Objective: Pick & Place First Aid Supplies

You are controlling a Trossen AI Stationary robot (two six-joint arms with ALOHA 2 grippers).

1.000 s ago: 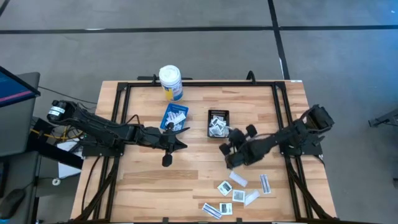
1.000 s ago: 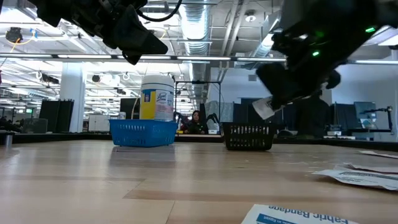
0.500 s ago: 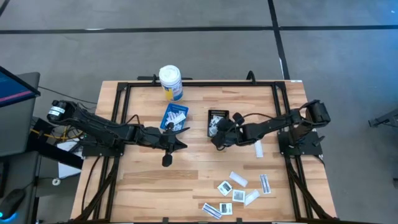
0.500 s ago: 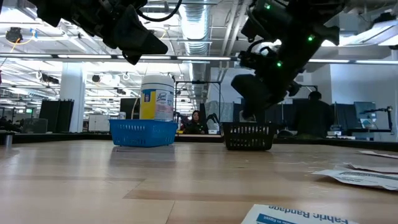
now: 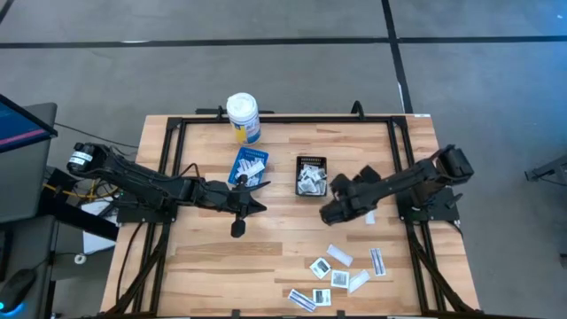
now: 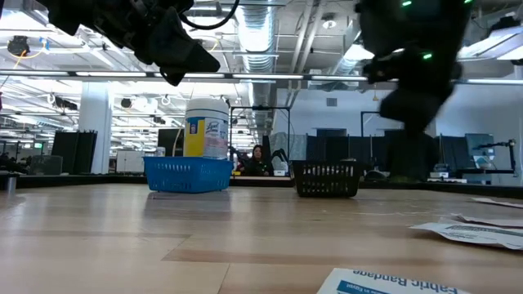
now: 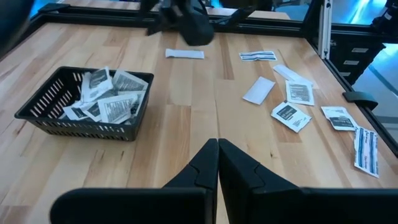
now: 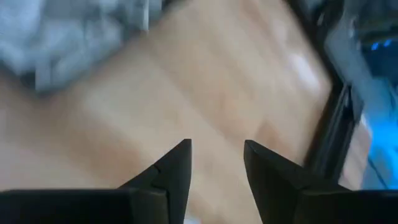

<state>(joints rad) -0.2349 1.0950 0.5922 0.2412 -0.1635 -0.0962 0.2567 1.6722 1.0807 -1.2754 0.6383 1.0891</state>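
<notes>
At the near edge of the bench [image 5: 213, 266], a loose scatter of first aid packets [image 5: 335, 270] lies flat on the wood: squarish ones with dark print and a few narrow strips, some touching and others a little apart. One more white strip [image 5: 369, 211] lies alone farther in, just beside the right arm. The right tool [image 5: 329, 211] hangs above bare wood between that scatter and the black basket [image 5: 311, 176]; the right wrist view shows its two dark fingers [image 8: 174, 171] standing apart with nothing between them, only blurred wood beyond. The left tool [image 5: 255, 206] is held over the middle of the bench, near the blue basket [image 5: 249, 167], and its fingers [image 7: 205, 165] are pressed tightly together, empty. In the left wrist view the black basket is seen heaped with more white packets [image 7: 106, 99], lying at all angles inside its mesh walls. The blue basket also holds white packets, though how many cannot be told. Farthest back, at the far rail, stands a white bottle with a yellow label [image 5: 243, 116], upright, just behind the blue basket.
</notes>
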